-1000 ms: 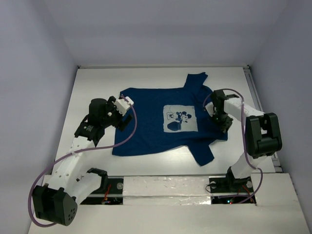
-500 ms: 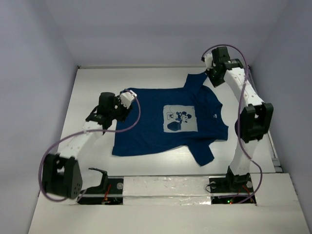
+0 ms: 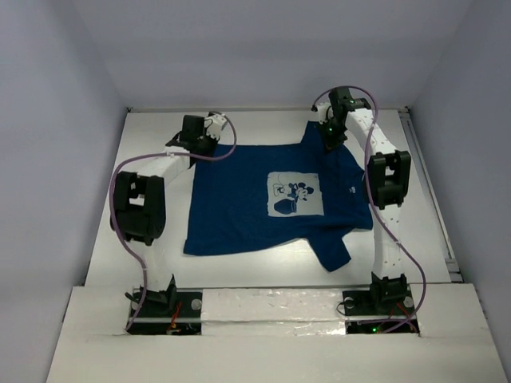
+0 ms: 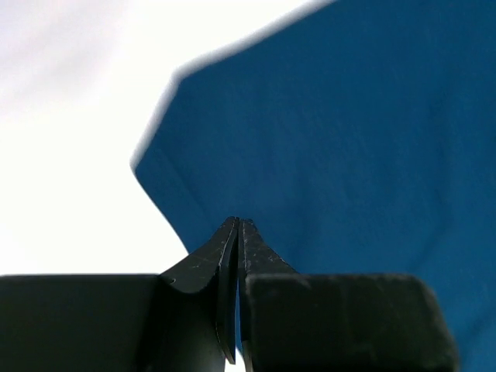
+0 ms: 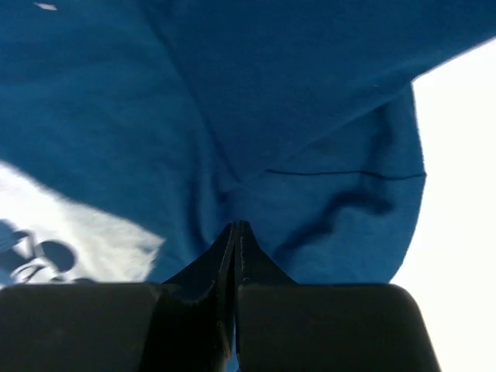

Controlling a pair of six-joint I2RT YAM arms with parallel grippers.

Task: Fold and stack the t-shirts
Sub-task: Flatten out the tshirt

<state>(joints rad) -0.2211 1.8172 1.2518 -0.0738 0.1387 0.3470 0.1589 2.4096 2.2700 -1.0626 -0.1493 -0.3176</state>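
The dark blue t-shirt (image 3: 239,199) lies flat on the white table, its pale cartoon print (image 3: 294,194) facing up. Its collar is to the right and its hem to the left. My left gripper (image 3: 200,145) is shut at the far hem corner. In the left wrist view the gripper (image 4: 239,221) has its tips at the edge of the t-shirt (image 4: 349,116). My right gripper (image 3: 326,141) is shut by the far sleeve. In the right wrist view it (image 5: 235,225) rests over creased cloth of the t-shirt (image 5: 310,93), beside the print (image 5: 70,225). I see no cloth between either pair of jaws.
Pale walls close in the table (image 3: 152,159) on the left, far and right sides. A metal rail (image 3: 419,159) runs along the right edge. The arm bases stand on a raised white ledge (image 3: 271,307) at the near edge. Both arms stretch far out, their purple cables looping above the table.
Both arms have swung from the shirt's sides to its far edge. Both grippers have shut, the left one from wide open. The shirt lies as before.
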